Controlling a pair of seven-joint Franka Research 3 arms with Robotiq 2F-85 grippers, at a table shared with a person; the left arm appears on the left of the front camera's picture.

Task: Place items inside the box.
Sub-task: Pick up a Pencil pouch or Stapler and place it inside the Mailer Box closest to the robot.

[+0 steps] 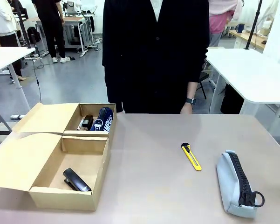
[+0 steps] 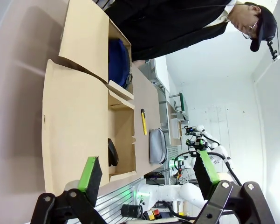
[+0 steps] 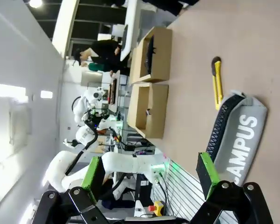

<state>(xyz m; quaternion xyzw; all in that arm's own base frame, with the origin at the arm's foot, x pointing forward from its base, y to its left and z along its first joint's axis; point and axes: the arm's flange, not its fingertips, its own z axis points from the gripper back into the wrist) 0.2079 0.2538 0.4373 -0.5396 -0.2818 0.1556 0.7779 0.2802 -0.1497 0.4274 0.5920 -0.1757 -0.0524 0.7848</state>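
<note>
1. Pale, smooth tabletop [image 1: 153,186] stretched out in front of you, and a person in a dark knit top [image 1: 153,51] stood at its far edge.
2. For print you could read, the light grey-blue pouch [image 3: 242,140] carried "CAMPUS" in white block letters on its side. The navy pouch [image 1: 103,119] bore white lettering too, only partly legible.
3. The two boxes were matte brown cardboard, shallow, and set side by side. Both flap lids were folded out towards your left.
4. The navy pouch sat in the far box beside a small black item you could not identify. The black stapler [image 1: 76,181] lay at an angle on the floor of the near box.
5. The yellow utility knife [image 1: 191,156], slim with a black tip, lay flat on the table between the boxes and the grey-blue pouch. That pouch was soft fabric with a chunky black zipper and a ring pull, and it lay near your right edge.
6. Your left gripper [image 2: 146,163] was spread wide, with nothing between its green pads.
7. Your right gripper [image 3: 149,158] was likewise spread and empty, above the table near the grey-blue pouch.
</note>
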